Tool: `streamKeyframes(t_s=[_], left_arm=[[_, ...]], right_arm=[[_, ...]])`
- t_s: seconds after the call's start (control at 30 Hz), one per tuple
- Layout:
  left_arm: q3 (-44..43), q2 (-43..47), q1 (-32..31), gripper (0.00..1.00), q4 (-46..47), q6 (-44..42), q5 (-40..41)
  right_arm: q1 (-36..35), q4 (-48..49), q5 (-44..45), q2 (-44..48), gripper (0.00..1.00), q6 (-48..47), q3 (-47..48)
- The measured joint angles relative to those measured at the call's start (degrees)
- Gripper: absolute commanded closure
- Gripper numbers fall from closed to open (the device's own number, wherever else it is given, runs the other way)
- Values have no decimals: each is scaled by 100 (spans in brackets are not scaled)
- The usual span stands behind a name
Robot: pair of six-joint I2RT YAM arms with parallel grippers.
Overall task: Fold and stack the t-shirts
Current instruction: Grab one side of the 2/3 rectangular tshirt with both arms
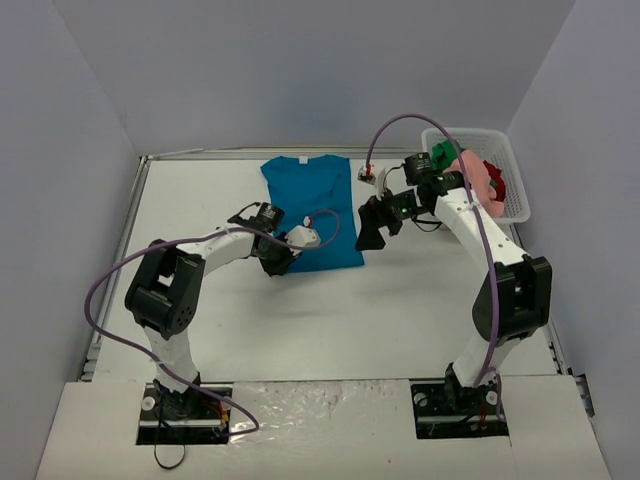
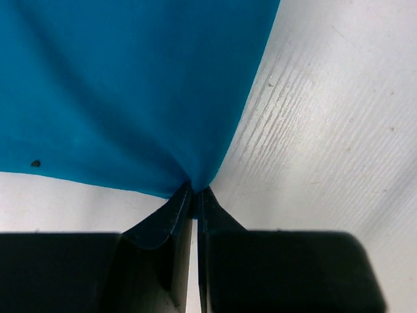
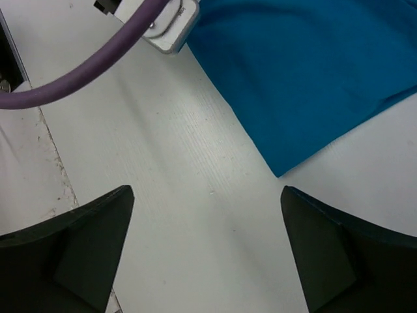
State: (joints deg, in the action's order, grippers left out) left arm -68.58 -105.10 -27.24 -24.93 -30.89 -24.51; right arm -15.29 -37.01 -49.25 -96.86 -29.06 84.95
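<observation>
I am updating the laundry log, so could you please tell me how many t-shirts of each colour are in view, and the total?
Teal-blue t-shirt, spread on the table: 1
Green t-shirt, bunched in the basket: 1
Pink t-shirt, bunched in the basket: 1
Red t-shirt, bunched in the basket: 1
Total: 4

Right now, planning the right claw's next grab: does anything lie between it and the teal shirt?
Nothing visible. The right claw hangs open over bare table, the teal shirt corner just ahead. The left claw pinches the other near corner.
</observation>
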Motion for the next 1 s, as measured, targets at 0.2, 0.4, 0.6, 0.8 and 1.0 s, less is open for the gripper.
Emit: streamKeyframes(t_s=[0.2, 0.4, 0.6, 0.8, 1.0], left_arm=[[0, 2, 0, 98, 24, 98, -44], [-37, 2, 0, 97, 9, 144, -122], [-114, 2, 0, 98, -37, 157, -223], [-151, 2, 52, 98, -118, 170, -299], [-153, 0, 70, 98, -144, 205, -339]], right_arm=[[-103, 330, 341, -118, 30, -273, -562], [-240, 1255, 1038, -118, 35, -452, -1624], [-525, 2347, 1840, -103, 36, -590, -2186], [-938, 2885, 2306, -96, 45, -680, -2382], [-933, 3062, 2455, -173, 63, -750, -2350]])
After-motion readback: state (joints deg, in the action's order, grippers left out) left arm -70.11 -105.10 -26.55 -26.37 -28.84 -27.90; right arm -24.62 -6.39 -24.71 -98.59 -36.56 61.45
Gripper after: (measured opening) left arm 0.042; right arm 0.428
